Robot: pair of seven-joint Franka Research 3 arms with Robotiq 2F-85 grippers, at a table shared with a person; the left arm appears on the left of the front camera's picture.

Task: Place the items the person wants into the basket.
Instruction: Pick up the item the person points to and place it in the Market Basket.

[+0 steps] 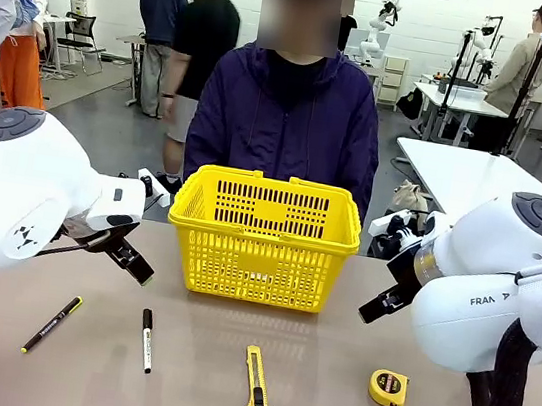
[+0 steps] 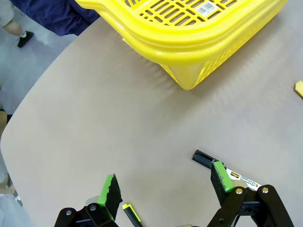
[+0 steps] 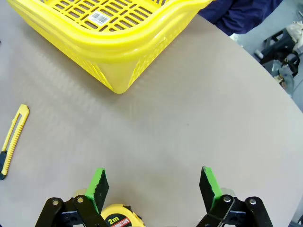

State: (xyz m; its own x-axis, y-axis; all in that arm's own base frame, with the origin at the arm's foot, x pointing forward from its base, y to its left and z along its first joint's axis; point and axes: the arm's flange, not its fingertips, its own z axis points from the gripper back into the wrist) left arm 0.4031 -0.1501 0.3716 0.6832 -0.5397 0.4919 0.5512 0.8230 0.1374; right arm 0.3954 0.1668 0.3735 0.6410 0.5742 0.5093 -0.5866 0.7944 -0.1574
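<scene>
The yellow basket (image 1: pixel 262 237) stands at mid-table in front of the person (image 1: pixel 286 114) in a dark hooded jacket. Along the near edge lie a black pen (image 1: pixel 52 324), a white marker (image 1: pixel 147 339), a yellow utility knife (image 1: pixel 255 385) and a round yellow tape measure (image 1: pixel 387 389). My left gripper (image 1: pixel 133 262) hovers left of the basket; in its wrist view it (image 2: pixel 164 184) is open above bare table, with the marker (image 2: pixel 227 170) beside one finger and the pen's tip (image 2: pixel 131 213) at the other. My right gripper (image 3: pixel 153 185) is open over the table, with the tape measure (image 3: pixel 118 218) by one finger.
The basket's corner (image 2: pixel 199 38) is a short way ahead of the left gripper, and another corner (image 3: pixel 118 52) ahead of the right one. The utility knife (image 3: pixel 13 137) lies apart from the right gripper. Several people and other tables stand far behind.
</scene>
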